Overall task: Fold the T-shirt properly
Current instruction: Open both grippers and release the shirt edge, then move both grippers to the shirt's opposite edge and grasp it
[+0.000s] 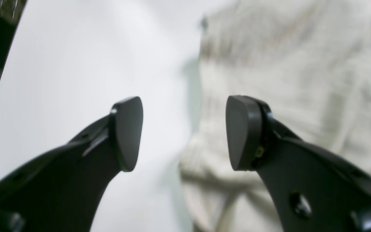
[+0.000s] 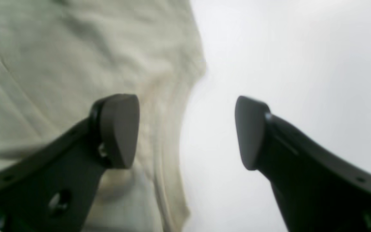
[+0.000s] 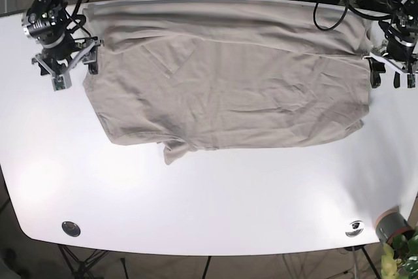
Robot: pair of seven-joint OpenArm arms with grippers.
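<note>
While the beige T-shirt [image 3: 228, 89] lies spread across the white table [image 3: 209, 200], both grippers hang at its opposite edges with nothing in them. Left gripper [image 1: 184, 133] has its fingers partly spread over the shirt's border, and right gripper [image 2: 187, 132] is parted a little wider, one pad [image 2: 119, 130] above cloth, the other above bare table.

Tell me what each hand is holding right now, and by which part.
Nothing is held. The left hand and the right hand are both open, each poised over a side edge of the T-shirt on the table.
</note>
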